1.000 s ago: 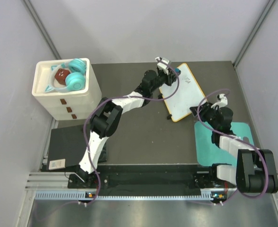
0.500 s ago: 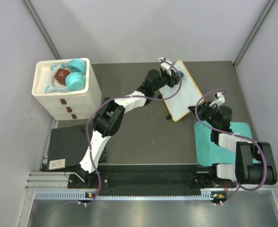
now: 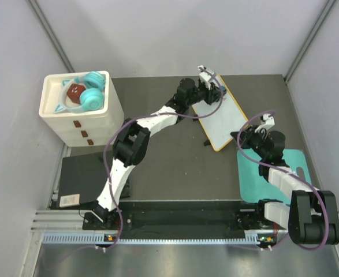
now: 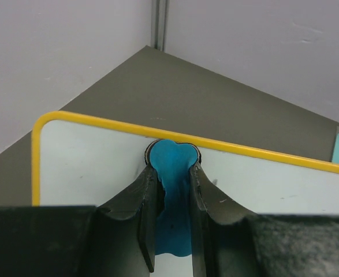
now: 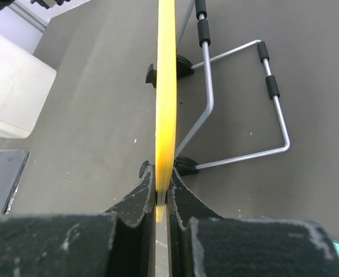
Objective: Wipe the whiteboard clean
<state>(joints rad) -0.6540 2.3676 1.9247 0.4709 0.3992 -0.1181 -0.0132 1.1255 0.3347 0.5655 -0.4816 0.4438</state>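
The whiteboard [image 3: 227,120], white with an orange-yellow frame, stands tilted on a wire stand at the back right of the table. I see a few faint marks on its visible face. My left gripper [image 3: 216,92] is shut on a blue eraser [image 4: 170,164] and presses it against the board [image 4: 88,167] near its far yellow edge. My right gripper [image 3: 251,134] is shut on the board's near edge; in the right wrist view the yellow frame [image 5: 164,86] runs straight out from between the fingers [image 5: 140,196].
A teal mat [image 3: 273,176] lies under my right arm. A white drawer box [image 3: 82,118] with teal headphones [image 3: 92,92] stands at the back left, a black pad [image 3: 82,179] in front of it. The board's wire stand [image 5: 238,104] sits behind it.
My left gripper has slid the eraser right and slightly toward the front. The dark scribble seen near the top a second ago no longer shows. The right gripper keeps its hold.
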